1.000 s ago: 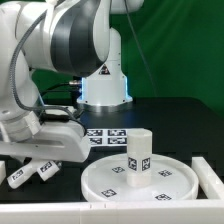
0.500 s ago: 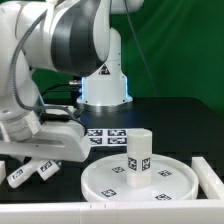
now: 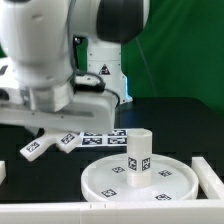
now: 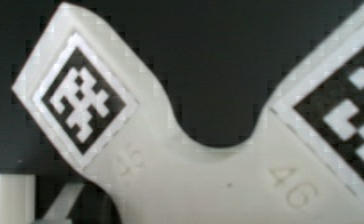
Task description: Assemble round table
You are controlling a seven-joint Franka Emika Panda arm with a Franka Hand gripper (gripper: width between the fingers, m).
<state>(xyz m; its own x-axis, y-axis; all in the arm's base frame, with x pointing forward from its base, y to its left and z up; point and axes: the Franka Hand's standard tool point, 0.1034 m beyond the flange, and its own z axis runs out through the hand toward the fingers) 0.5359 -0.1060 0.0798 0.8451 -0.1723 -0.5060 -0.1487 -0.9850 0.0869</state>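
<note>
The large round rimmed disc (image 3: 105, 183) lies flat on the black table toward the exterior view's right. The short thick cylinder (image 3: 138, 158) stands upright on its middle. My gripper (image 3: 52, 137) hangs over the table on the exterior view's left, shut on the small cross-shaped piece (image 3: 40, 147), which is off the table with its tagged arms sticking out below the hand. In the wrist view the cross-shaped piece (image 4: 197, 160) fills the picture, two tagged arms forking away; my fingers are hidden.
The marker board (image 3: 100, 134) lies on the table behind the disc. A white ledge (image 3: 50, 213) runs along the front edge. A white block (image 3: 209, 175) stands at the exterior view's right. The robot base (image 3: 105, 80) rises behind.
The arm has risen and swung toward the exterior view's right, lifting the cross-shaped piece off the table. Disc and cylinder have not moved.
</note>
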